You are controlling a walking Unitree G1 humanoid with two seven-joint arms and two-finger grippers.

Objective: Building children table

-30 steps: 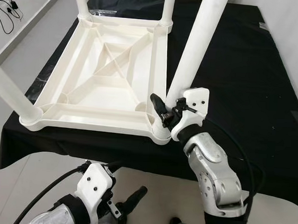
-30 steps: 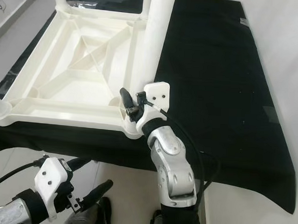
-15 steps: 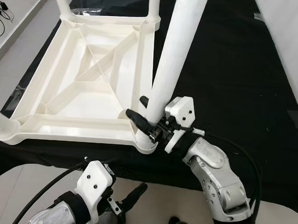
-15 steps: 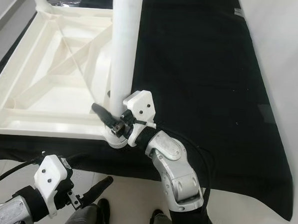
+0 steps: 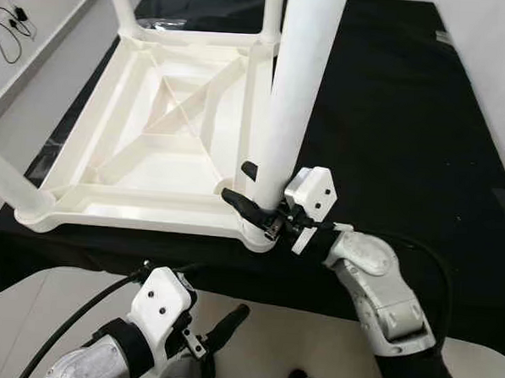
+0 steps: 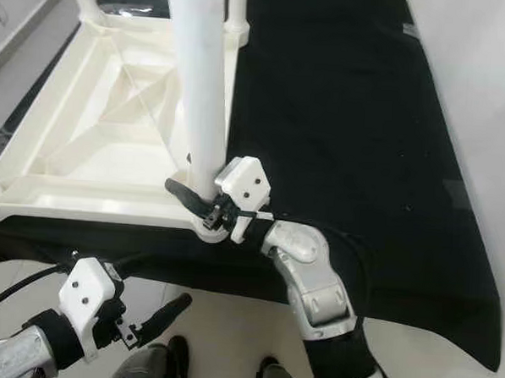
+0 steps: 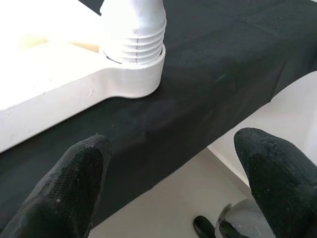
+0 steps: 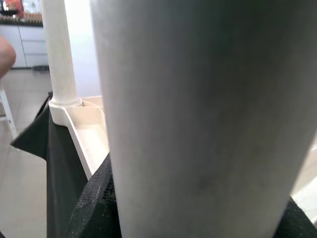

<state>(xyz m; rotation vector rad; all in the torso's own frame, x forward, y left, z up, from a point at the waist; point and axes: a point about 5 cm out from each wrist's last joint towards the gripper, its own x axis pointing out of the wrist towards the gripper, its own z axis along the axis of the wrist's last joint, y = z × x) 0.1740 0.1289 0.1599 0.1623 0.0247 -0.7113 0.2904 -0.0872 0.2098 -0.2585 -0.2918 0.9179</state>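
Tabletop: we see the white children's tabletop lying upside down on the black-draped desk, upper left of the frame, ribs up so the corner sockets can take legs.
Near leg: the leg stands in the near corner socket, centre of the frame.
Right claw: the right claw is clenched around that leg's base, we judge to seat it.
Left claw: the left claw hangs released below the desk edge, bottom left.
Hidden: the legs' upper ends are cut off; we cannot tell how fully the leg is seated.
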